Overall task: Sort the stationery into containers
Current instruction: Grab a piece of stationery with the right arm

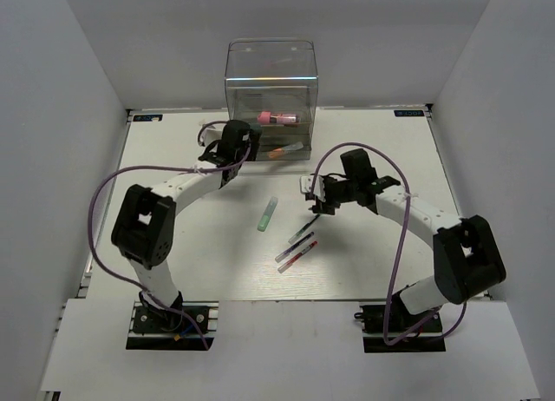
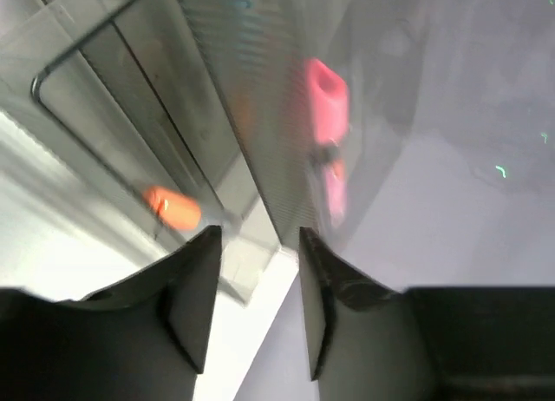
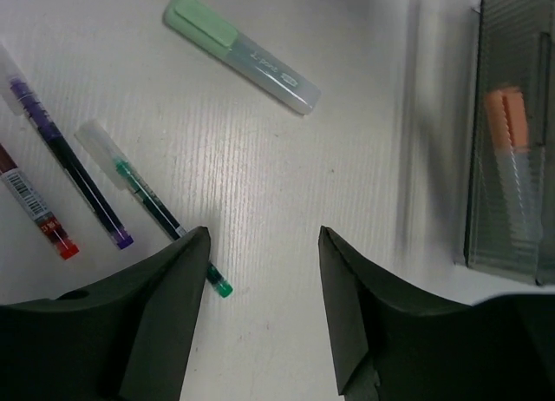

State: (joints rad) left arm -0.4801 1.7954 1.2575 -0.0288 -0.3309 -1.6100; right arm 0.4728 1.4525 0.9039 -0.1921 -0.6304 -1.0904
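The clear cabinet (image 1: 270, 80) stands at the back of the table. A pink marker (image 1: 277, 118) lies inside it, and an orange-grey marker (image 1: 286, 151) lies in a pulled-out drawer. A green marker (image 1: 267, 214) and three thin pens (image 1: 297, 249) lie on the table in the middle. My left gripper (image 1: 236, 149) is open and empty at the cabinet's front left corner (image 2: 286, 210); the pink marker (image 2: 325, 88) and the orange marker (image 2: 173, 207) show through the plastic. My right gripper (image 3: 264, 245) is open and empty above the table, beside the green-tipped pen (image 3: 160, 214). The green marker (image 3: 243, 52) lies ahead of it.
A dark purple pen (image 3: 65, 175) and a red pen (image 3: 39, 214) lie left of the green-tipped one. The drawer with the orange marker (image 3: 512, 158) is at the right edge of the right wrist view. White walls enclose the table (image 1: 173, 271) on three sides.
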